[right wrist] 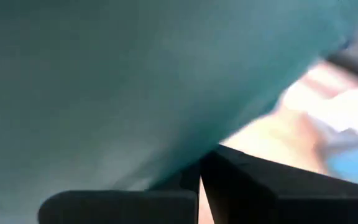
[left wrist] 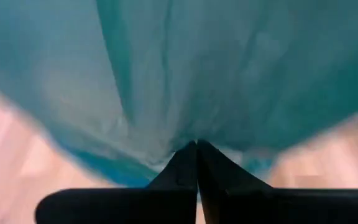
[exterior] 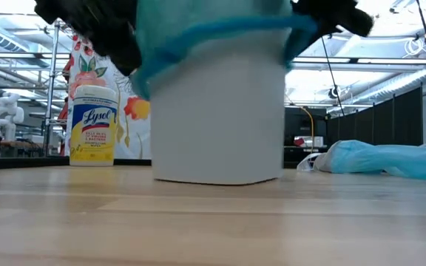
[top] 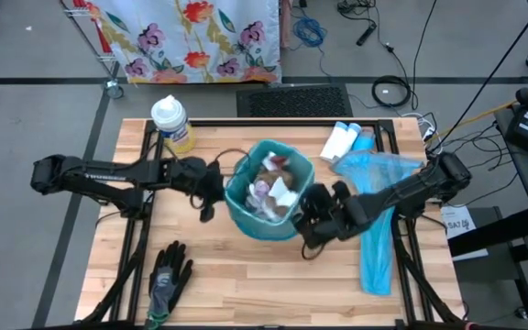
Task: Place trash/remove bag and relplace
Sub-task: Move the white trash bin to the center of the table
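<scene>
— Where do your claws stand?

— My left claw point(top: 216, 186) is pinched tight on the teal bag point(top: 246, 209) at the bin's point(exterior: 219, 118) rim; my right claw point(top: 312, 213) is clamped on the same liner across the opening. The trash point(top: 271, 188) sits between them, inside the bag.

— Room to move?

— Bare table point(top: 255, 280) just beyond both claws toward the near edge. Behind my left claw stands the wipes canister point(top: 171, 123); a glove point(top: 168, 280) lies nearer the edge. Under my right arm sprawls a spare blue bag point(top: 376, 234), white bottles point(top: 340, 141) past it.
</scene>
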You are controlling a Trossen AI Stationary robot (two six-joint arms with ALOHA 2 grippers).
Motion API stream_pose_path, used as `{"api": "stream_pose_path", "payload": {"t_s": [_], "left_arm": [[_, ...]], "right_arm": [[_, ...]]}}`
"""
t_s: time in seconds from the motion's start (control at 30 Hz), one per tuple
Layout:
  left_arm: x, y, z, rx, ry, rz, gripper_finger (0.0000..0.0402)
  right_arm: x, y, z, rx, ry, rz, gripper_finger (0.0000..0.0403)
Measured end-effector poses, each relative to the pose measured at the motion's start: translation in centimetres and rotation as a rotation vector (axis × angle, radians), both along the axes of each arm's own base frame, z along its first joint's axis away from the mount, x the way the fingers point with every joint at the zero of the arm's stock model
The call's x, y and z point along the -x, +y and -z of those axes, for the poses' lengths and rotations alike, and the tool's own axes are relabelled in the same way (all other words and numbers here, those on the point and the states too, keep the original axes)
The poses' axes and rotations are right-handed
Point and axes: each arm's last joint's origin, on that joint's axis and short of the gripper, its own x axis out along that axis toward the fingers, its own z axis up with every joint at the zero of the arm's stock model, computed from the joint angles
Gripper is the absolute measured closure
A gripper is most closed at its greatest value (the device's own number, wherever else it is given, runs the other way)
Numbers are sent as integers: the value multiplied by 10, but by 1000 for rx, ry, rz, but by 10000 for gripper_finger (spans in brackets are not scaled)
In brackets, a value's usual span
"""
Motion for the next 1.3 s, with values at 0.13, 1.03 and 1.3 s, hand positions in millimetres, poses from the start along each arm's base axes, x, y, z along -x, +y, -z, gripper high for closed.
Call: {"api": "stream_pose_path", "payload": {"t_s": [0.13,1.03,1.3], "left_arm": [[-4,-17,-7,11,-64,56,401],[-4,-24,-11,73,-89,-192,401],[2,-26,-1,131,29,-254,401]], "right_arm": [[-1,-29,-11,62,84,-45,403],[122,-53,3,-364,-147,109,403],[122,-78,64,-372,-522,181,403]]}}
